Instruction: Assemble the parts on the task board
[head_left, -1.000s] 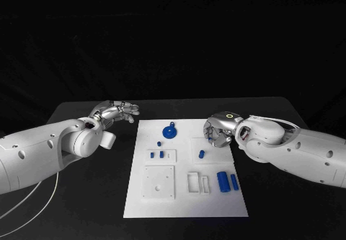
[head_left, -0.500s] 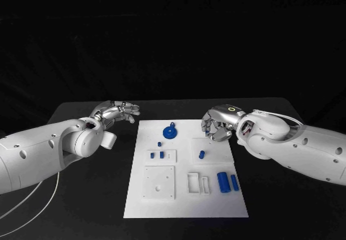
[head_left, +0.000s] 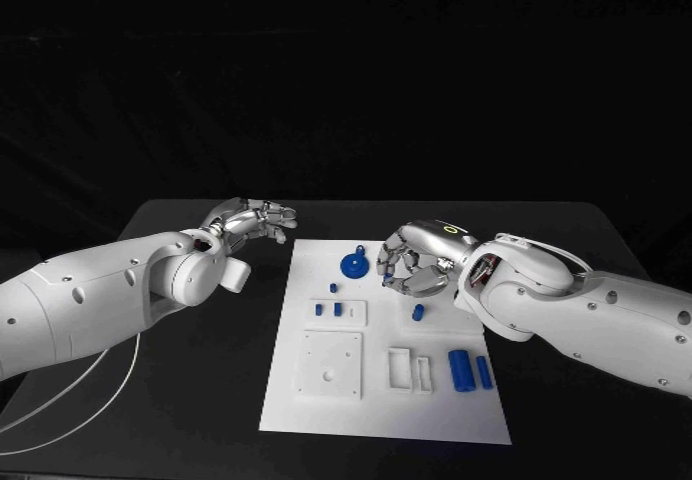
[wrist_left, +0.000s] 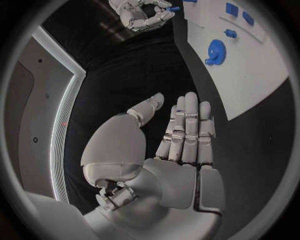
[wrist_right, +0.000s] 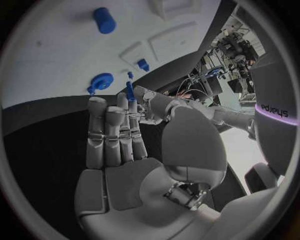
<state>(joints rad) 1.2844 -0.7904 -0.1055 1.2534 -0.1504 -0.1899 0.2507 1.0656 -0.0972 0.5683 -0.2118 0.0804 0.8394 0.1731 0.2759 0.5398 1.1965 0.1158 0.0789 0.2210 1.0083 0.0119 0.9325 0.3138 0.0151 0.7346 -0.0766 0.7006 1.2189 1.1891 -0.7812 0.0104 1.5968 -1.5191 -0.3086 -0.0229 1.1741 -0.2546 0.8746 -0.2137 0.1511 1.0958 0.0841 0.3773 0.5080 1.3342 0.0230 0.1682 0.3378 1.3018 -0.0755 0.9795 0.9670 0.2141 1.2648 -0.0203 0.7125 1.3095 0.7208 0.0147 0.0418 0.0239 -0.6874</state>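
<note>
Two hands: right hand (head_left: 411, 262) pinching blue peg (wrist_right: 129, 91) over task board (head_left: 378, 405); left hand (head_left: 257, 219) empty, fingers apart.

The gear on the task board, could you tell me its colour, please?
Blue; the gear shows best in the left wrist view.

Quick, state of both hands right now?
Left hand: open, holding nothing, off the task board.
Right hand: pinching a small blue part above the board.
</note>
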